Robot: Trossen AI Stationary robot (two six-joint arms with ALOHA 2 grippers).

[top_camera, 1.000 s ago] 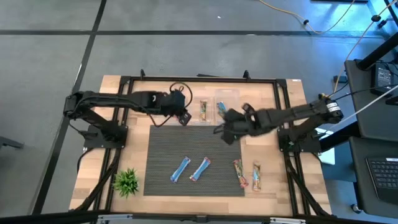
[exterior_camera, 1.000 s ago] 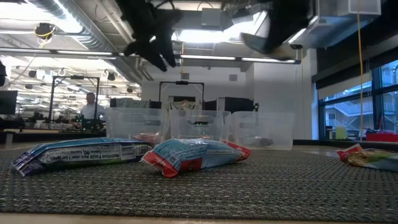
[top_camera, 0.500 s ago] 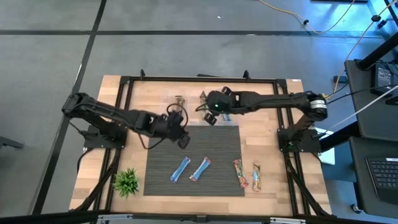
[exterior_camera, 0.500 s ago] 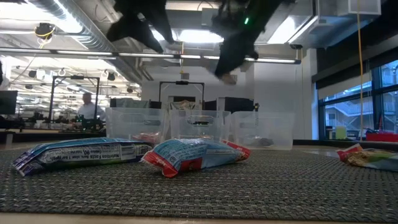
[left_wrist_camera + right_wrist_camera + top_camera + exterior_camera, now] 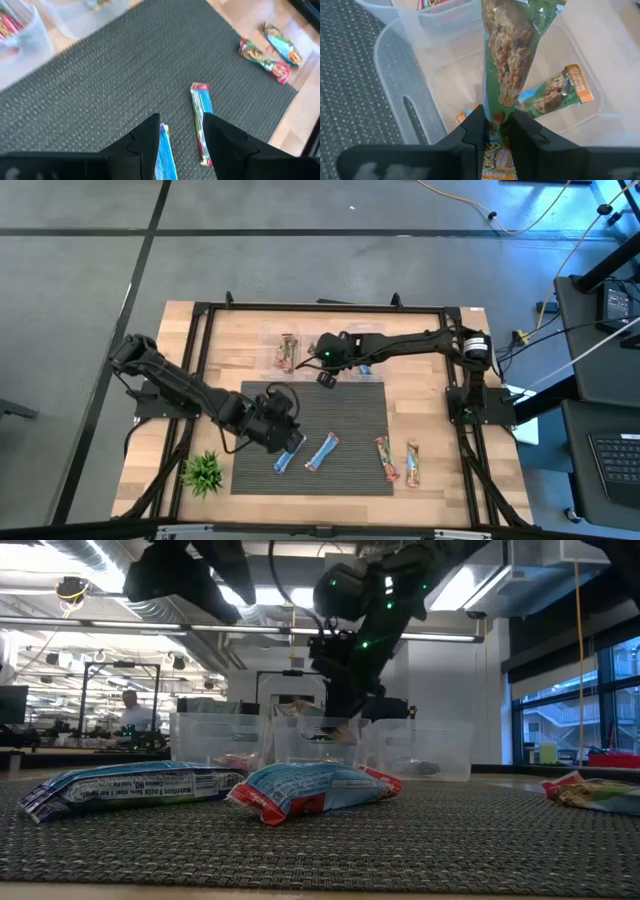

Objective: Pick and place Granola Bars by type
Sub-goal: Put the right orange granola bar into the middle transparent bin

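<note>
My right gripper [image 5: 496,122] is shut on a green-and-tan granola bar [image 5: 512,50] over the middle clear bin [image 5: 395,65], where a like bar [image 5: 555,90] lies. In the high view it is at the mat's far edge [image 5: 326,375]. My left gripper [image 5: 182,125] is open above the mat, over a blue bar [image 5: 165,152] lying flat [image 5: 290,454]. A blue bar with red ends [image 5: 201,120] lies beside it. A red-and-multicoloured bar [image 5: 385,458] and a tan one [image 5: 413,463] lie farther right. My right gripper pinches the green-and-tan bar by one end [image 5: 496,114] between its two fingers. The bar is lifted clear and reaches away from the fingertips over the open middle bin. Whether its far end touches the bin cannot be seen.
Three clear bins stand in a row at the table's far edge; the left one [image 5: 288,352] holds red bars, the right one [image 5: 362,362] a blue one. A small green plant [image 5: 203,471] stands at the near left corner. Black frame rails edge the table.
My left gripper has moved from the far-left bin toward the near edge, ending well above the blue bar on the mat. My right gripper has carried the green-and-tan bar from the mat's far right toward the far edge and left, then down over the middle bin.
</note>
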